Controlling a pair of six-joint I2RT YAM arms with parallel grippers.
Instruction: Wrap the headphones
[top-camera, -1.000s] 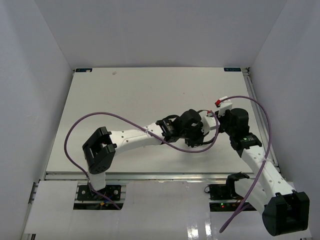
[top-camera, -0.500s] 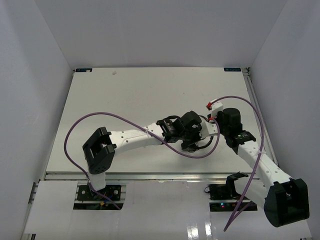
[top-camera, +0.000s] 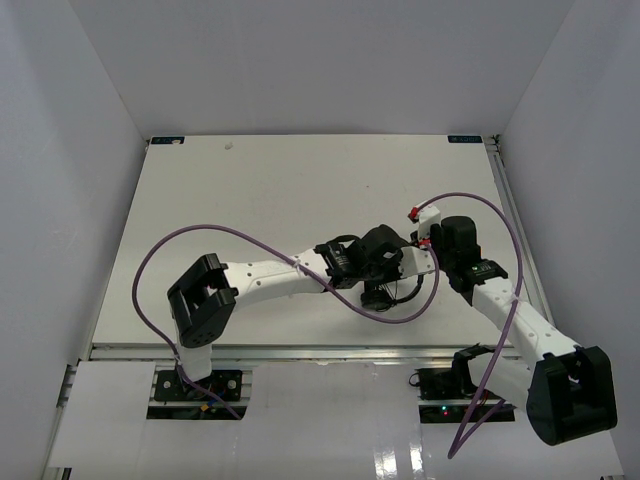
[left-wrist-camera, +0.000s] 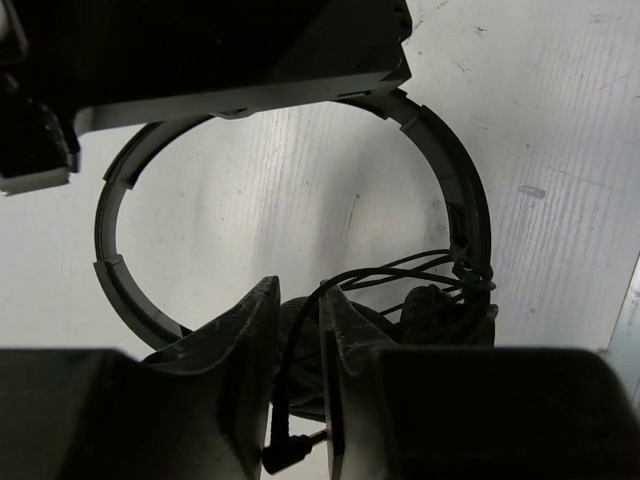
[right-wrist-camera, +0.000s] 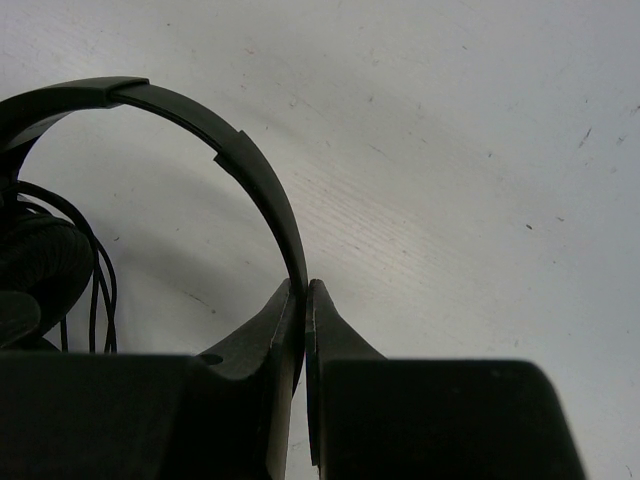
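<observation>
The black headphones (top-camera: 378, 296) hang between my two grippers above the table's middle right. In the left wrist view the thin headband (left-wrist-camera: 462, 190) curves in a ring over the earcups (left-wrist-camera: 440, 312). The thin black cord (left-wrist-camera: 400, 272) loops at the earcups and runs down between my left fingers to its angled plug (left-wrist-camera: 285, 452). My left gripper (left-wrist-camera: 298, 295) is opening around the cord; it also shows in the top view (top-camera: 385, 275). My right gripper (right-wrist-camera: 305, 287) is shut on the headband (right-wrist-camera: 200, 115); it also shows in the top view (top-camera: 425, 262). An earcup (right-wrist-camera: 40, 262) and cord loops (right-wrist-camera: 100, 290) show at the left.
Thick purple robot cables (top-camera: 200, 232) (top-camera: 512, 235) arc over the table from the left arm and the right arm, one sagging beneath the headphones (top-camera: 400, 318). White walls close the table on three sides. The table's right edge (top-camera: 505, 200) is near the right arm.
My right arm has swung left and inward, bringing its gripper closer to the left one. The headphones and left gripper have shifted slightly left with it.
</observation>
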